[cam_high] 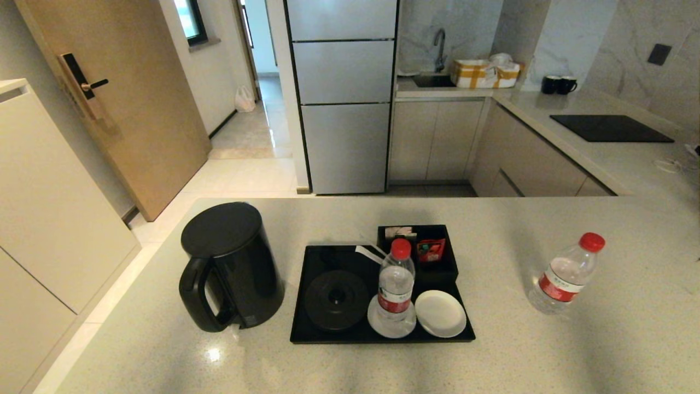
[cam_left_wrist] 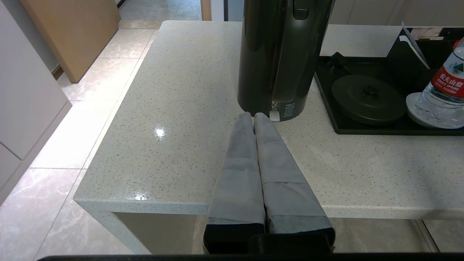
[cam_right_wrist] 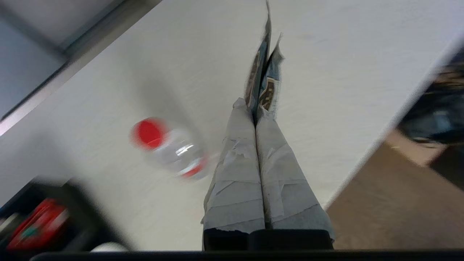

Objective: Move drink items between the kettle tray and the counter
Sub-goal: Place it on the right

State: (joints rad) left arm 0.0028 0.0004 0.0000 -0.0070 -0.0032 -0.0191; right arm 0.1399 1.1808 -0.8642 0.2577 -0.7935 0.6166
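Above the speckled counter (cam_right_wrist: 90, 90), right pincer (cam_right_wrist: 256, 108) clamps a sachet (cam_right_wrist: 266, 78); left pincer (cam_left_wrist: 253, 116) closed.

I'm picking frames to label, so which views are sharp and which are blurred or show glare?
Head view: sharp, with the cabinets bowed at the edges. Left wrist view: sharp, lamp glare on the counter. Right wrist view: motion-blurred; the bottle smears, though the sachet in the right gripper stays fairly sharp.

I am reading a red label on the water bottle (cam_left_wrist: 446, 92) at the right edge of the left wrist view: Chinese characters "农夫山泉" with "NONGFU SPRING" beneath. I am seeing small print on the kettle (cam_left_wrist: 282, 54) base sticker, too small to read. Nothing else is showing legible text.
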